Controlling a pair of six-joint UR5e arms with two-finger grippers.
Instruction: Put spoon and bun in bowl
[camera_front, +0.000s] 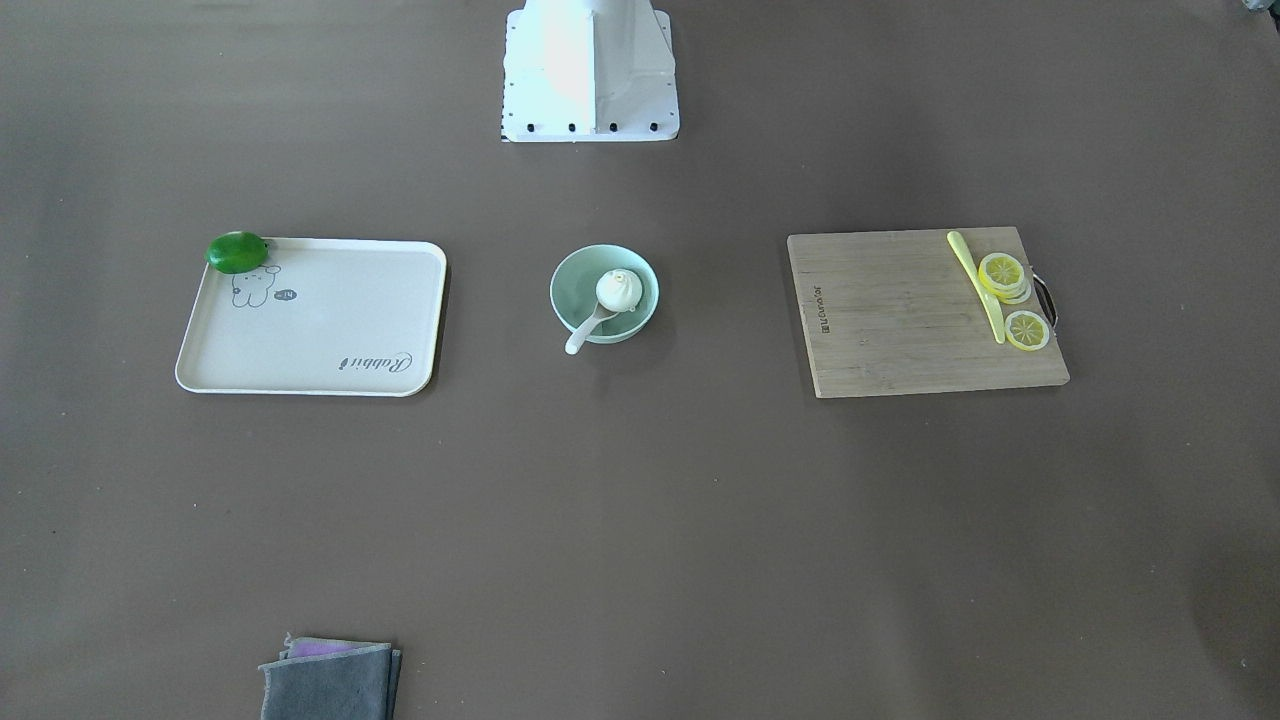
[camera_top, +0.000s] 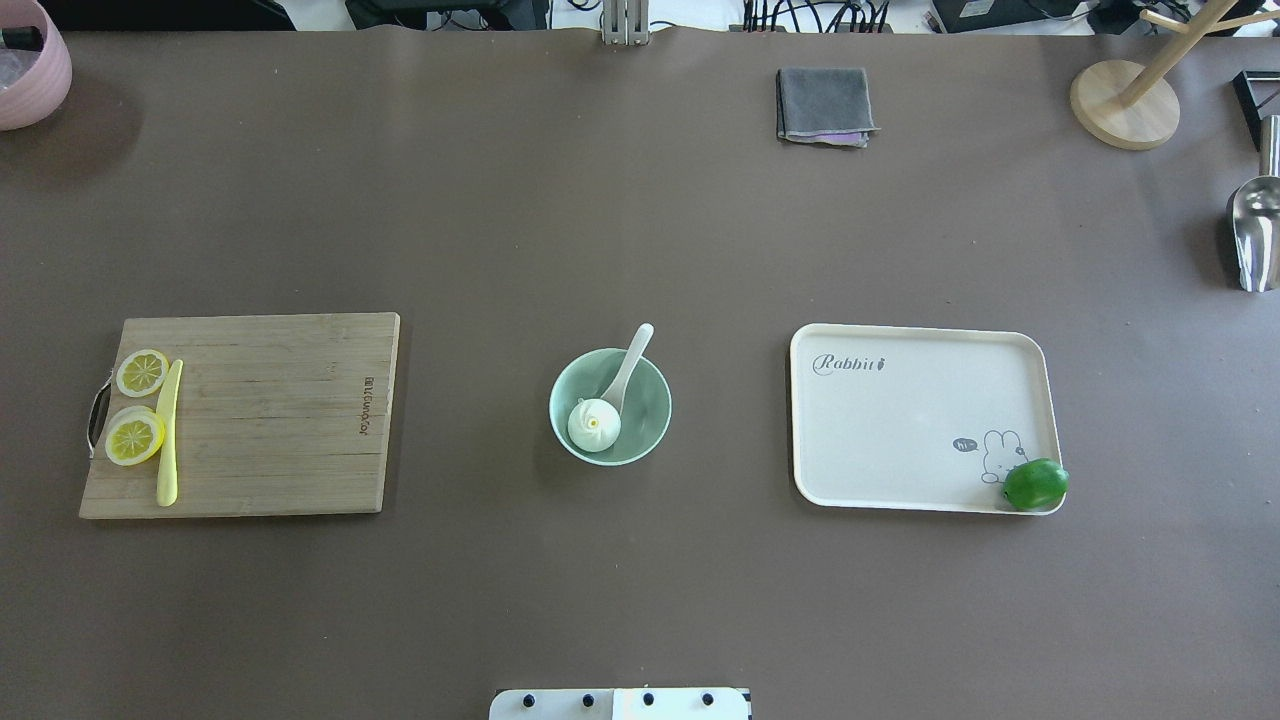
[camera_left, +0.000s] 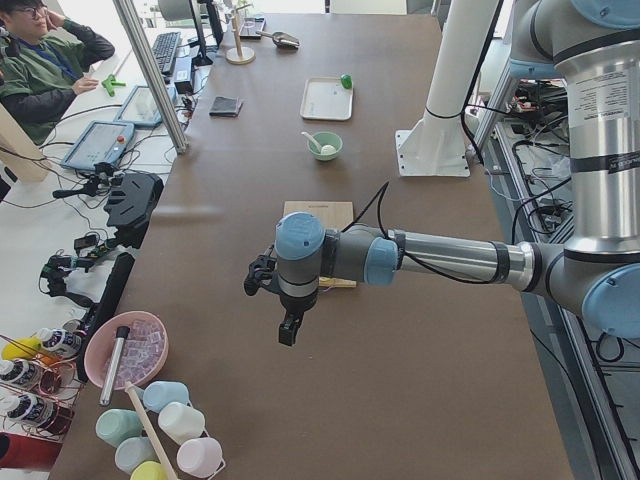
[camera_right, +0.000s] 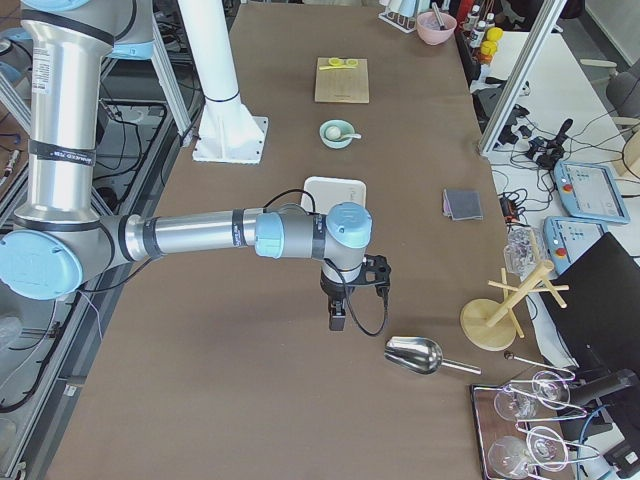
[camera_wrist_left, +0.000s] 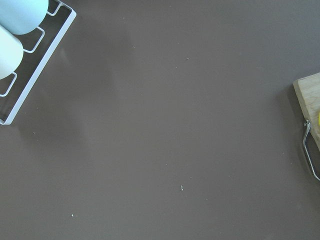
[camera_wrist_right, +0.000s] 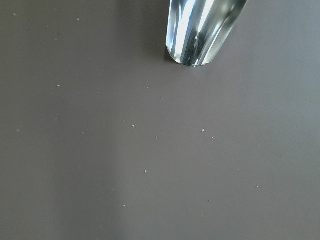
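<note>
Mint-green, round, smooth-sided bowl at the middle of the brown tabletop. Inside it, small white steamed bun with pleated top, up against the scoop of a glossy white soup spoon, handle leaning out over the rim, away from the robot. On the robot's left, wooden cutting board carrying yellow lemon slices and a thin pale-yellow knife. On its right, cream rectangular tray with a green lime at one near corner. Left claw hanging over bare tabletop, well apart from the bowl. Right claw likewise, near a shiny metal scoop. Clenched or released, for either claw: cannot tell.
</note>
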